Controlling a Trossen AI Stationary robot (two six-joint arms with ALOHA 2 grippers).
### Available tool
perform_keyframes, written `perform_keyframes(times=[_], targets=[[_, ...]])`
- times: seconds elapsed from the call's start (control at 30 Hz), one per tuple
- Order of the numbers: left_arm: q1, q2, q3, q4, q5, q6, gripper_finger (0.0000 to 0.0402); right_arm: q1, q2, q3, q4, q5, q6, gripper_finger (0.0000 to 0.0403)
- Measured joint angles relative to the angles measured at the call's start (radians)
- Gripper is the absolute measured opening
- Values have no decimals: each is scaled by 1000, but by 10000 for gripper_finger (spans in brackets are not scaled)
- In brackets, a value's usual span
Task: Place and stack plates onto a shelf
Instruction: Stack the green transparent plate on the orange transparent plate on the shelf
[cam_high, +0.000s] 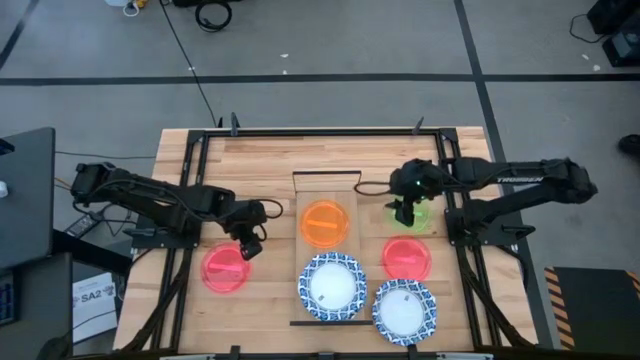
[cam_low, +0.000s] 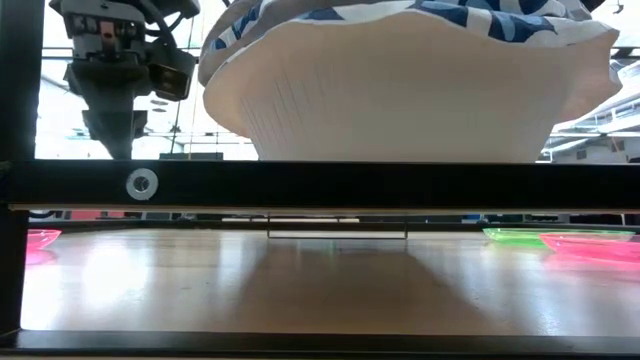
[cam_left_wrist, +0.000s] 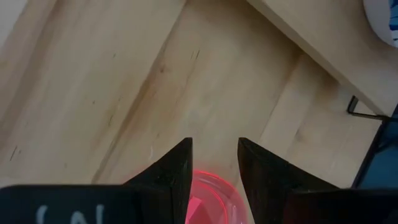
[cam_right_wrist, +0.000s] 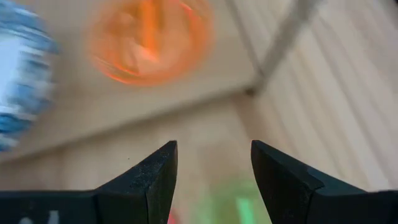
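The shelf (cam_high: 325, 185) is a narrow light-wood board lying down the middle of the table. On it rest an orange plate (cam_high: 325, 223) and a blue-rimmed white plate (cam_high: 333, 286). My left gripper (cam_high: 250, 247) hangs open over the far right rim of a red-pink plate (cam_high: 225, 268). In the left wrist view that plate (cam_left_wrist: 208, 193) shows between the fingers (cam_left_wrist: 214, 144). My right gripper (cam_high: 404, 215) hangs open over a yellow-green plate (cam_high: 412, 215), which shows as a blur (cam_right_wrist: 242, 205) in the right wrist view. Both of those plates lie flat on the table.
A second red-pink plate (cam_high: 407, 258) and another blue-rimmed plate (cam_high: 404, 310) lie on the table right of the shelf. Black frame rails (cam_high: 190, 200) run along both table sides. Bare wood (cam_high: 250, 160) lies at the far side. The upper middle of the low view is filled by the near blue-rimmed plate (cam_low: 400, 90).
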Motion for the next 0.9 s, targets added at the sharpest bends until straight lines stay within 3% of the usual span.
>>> perform_keyframes(times=[0.23,0.6,0.9], targets=[[0,0,0,2,-26,-1,134,-173,0,0,-82,11,-153,210],[-1,0,0,3,-44,-1,134,-387,24,0,-81,-103,-453,210],[-1,0,0,6,-53,-2,134,-505,133,0,-81,-181,-534,210]])
